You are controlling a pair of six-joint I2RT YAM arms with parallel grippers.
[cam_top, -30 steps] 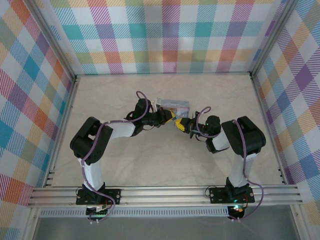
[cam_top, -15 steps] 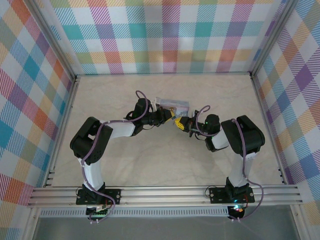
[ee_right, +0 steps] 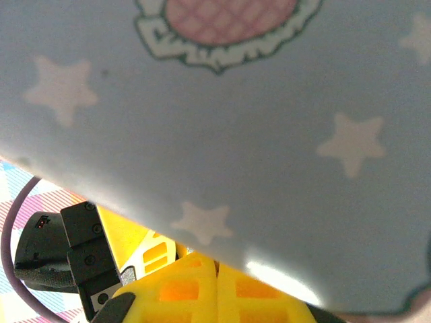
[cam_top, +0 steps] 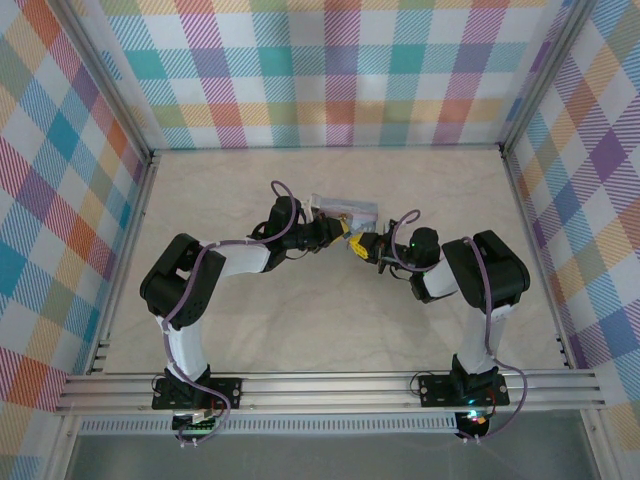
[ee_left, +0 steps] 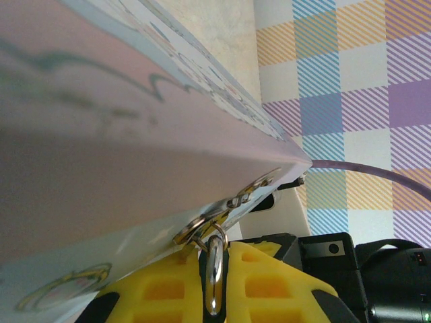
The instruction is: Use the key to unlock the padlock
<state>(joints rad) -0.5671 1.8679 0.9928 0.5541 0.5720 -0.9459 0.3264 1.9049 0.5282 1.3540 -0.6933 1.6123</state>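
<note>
The pale-blue tin (cam_top: 345, 210) lies in the middle of the table, with both grippers meeting at its front edge. In the left wrist view the tiny silvery padlock (ee_left: 214, 272) hangs from the tin's clasp (ee_left: 202, 227), and my left gripper (ee_left: 214, 254) is shut on it, yellow fingers (ee_left: 158, 289) on either side. My left gripper (cam_top: 343, 232) reaches in from the left. My right gripper (cam_top: 363, 247) sits just right of it. In the right wrist view my right gripper (ee_right: 217, 270) has its pads pressed together under the starred tin wall (ee_right: 222, 121). The key is hidden.
The checked walls (cam_top: 340, 70) and aluminium frame rails (cam_top: 330, 390) enclose the pale table (cam_top: 300, 320). The right arm's black wrist (ee_left: 363, 269) is close behind the padlock. The left gripper's yellow finger (ee_right: 131, 245) shows beside my right fingers.
</note>
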